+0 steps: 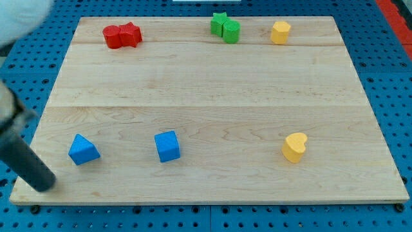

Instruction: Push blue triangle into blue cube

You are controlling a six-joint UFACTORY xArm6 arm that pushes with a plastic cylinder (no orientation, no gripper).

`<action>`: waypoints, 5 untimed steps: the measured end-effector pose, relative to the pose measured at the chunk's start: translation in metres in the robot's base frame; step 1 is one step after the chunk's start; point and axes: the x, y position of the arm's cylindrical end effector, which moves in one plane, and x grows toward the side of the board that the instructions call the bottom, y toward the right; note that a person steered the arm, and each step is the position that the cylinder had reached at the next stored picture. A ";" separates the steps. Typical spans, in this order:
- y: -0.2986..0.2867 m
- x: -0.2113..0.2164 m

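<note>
Down at the view's bottom left, my tip (pixel 45 187) rests on the corner of the pale wooden board (pixel 206 84); it is the blunt lower end of a straight dark rod that slants in from the left edge, with no jaws to spread or press together, and it touches no block. Just to the view's right of my tip and slightly higher lies the blue triangle block (pixel 83 150), near but apart from it. Further right along the same line sits the blue cube (pixel 167 146), with a stretch of wood between it and the triangle. Much further right of my tip, near the board's right side, is a yellow heart-shaped block (pixel 295 147).

Far above my tip, along the board's top edge, a pair of red blocks (pixel 122 35) sit touching each other; their shapes are hard to make out at this size, one perhaps a star. Up and well to the right of my tip, two green blocks (pixel 225 28) also touch, the left one looking star-like, the right one rounded. Just beside them to the right, apart, stands a small yellow block (pixel 280 31), roughly hexagonal
</note>
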 end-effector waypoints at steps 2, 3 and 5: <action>0.069 -0.036; 0.128 -0.037; 0.146 0.012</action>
